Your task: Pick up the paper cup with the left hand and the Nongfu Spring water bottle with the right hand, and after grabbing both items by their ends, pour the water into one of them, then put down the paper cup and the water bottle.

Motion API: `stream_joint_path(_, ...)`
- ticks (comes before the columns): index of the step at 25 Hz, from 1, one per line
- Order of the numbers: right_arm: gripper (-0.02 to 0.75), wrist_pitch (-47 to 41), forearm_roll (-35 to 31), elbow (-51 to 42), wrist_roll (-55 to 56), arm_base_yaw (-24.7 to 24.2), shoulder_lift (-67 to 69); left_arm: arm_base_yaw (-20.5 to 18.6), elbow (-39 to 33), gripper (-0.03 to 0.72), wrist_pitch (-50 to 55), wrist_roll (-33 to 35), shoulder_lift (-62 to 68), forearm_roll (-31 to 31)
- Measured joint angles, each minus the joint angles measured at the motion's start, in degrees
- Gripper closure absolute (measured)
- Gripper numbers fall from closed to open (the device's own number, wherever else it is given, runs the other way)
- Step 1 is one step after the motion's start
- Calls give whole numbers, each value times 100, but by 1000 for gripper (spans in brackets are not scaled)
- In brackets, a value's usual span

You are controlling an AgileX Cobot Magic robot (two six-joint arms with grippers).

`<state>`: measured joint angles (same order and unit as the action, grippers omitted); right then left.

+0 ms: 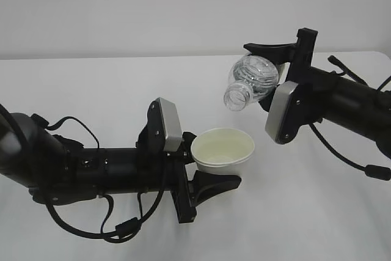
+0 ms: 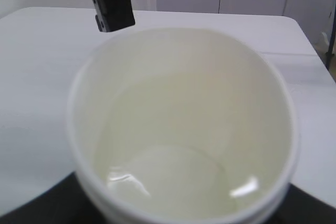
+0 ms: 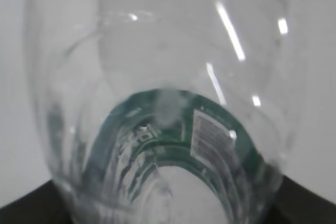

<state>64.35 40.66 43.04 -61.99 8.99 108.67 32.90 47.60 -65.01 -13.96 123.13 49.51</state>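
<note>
Bottle (image 1: 252, 82) mouth above and right of cup (image 1: 223, 149) rim, clear gap between; both jaws gripping.

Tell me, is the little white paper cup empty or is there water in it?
There is water in it. Shiny glints sit on a clear pool at the bottom of the little white paper cup.

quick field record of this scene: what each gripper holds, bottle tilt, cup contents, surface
left gripper: shut on the cup, held upright above the table
right gripper: shut on the bottle
bottle tilt: tipped over, open mouth pointing down-left toward the cup, above and to the right of its rim
cap: none on the bottle
cup contents: water pooled at the bottom
stream: none visible between mouth and cup
surface: white table
</note>
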Motion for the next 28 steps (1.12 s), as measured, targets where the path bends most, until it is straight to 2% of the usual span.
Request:
stream_joint_path(10,283,0,-183,0,777,0,0,0,0,268,0,0,0,-11)
stream_joint_path(28,283,2,-960,0,2154,0,0,0,0,268,0,0,0,-19)
